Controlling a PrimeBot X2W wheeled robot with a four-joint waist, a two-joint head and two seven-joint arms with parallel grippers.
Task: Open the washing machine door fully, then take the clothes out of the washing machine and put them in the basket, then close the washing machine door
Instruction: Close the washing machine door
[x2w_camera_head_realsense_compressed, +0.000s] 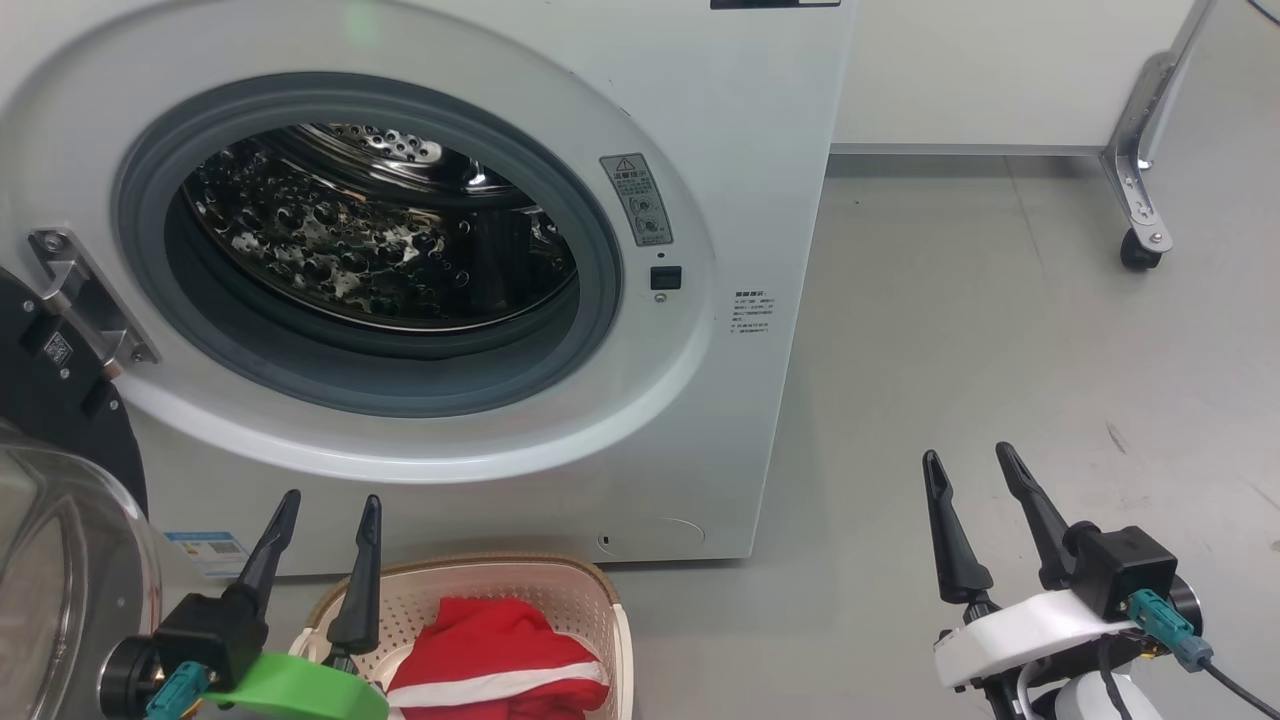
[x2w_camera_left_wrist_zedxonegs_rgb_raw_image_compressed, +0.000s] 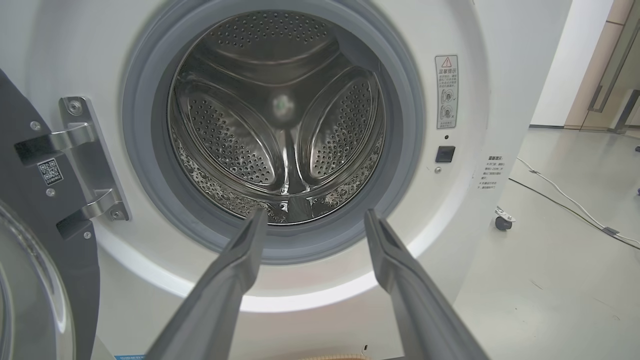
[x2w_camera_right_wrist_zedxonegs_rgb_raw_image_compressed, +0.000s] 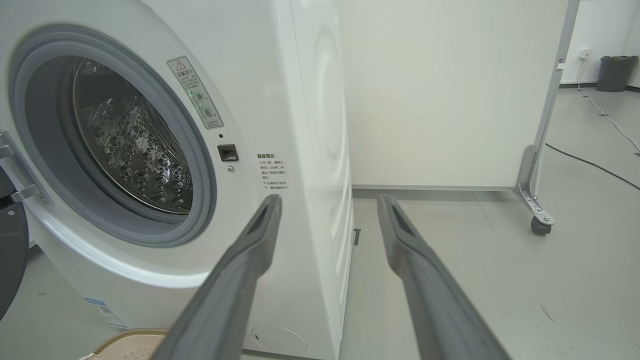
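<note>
Your left gripper (x2w_camera_head_realsense_compressed: 332, 497) sits closest, low on the left, its two fingers spread wide with nothing between them. It hangs above the near-left corner of the basket (x2w_camera_head_realsense_compressed: 560, 568). Your right gripper (x2w_camera_head_realsense_compressed: 968, 452) is equally wide and empty, well off to the right over bare floor (x2w_camera_head_realsense_compressed: 1000, 330).

You can see the clothes (x2w_camera_head_realsense_compressed: 490, 650) lying in the basket, red with a white stripe. The basket stands on the floor just in front of the machine (x2w_camera_head_realsense_compressed: 700, 150), below its mouth. The left wrist view looks straight into the drum (x2w_camera_left_wrist_zedxonegs_rgb_raw_image_compressed: 280, 125), and you will find no cloth there. I judge the unloading done, with only the closing left.

The door (x2w_camera_head_realsense_compressed: 50, 400) hangs open at the far left on its hinge (x2w_camera_head_realsense_compressed: 85, 295), and its glass bowl bulges just beside your left gripper.

Watch these as you close it:
- The door's arc passes close to the basket and your left fingers, so a swing started from here could clip either one.
- The black rim is glossy and the glass curved, so a spread finger pushing on them may slide off.
- A weak push may leave the door resting on the grey seal without catching the latch (x2w_camera_head_realsense_compressed: 665, 278).
- The wheeled frame (x2w_camera_head_realsense_compressed: 1140, 180) at the right stands well clear, so it is no worry for you.
</note>
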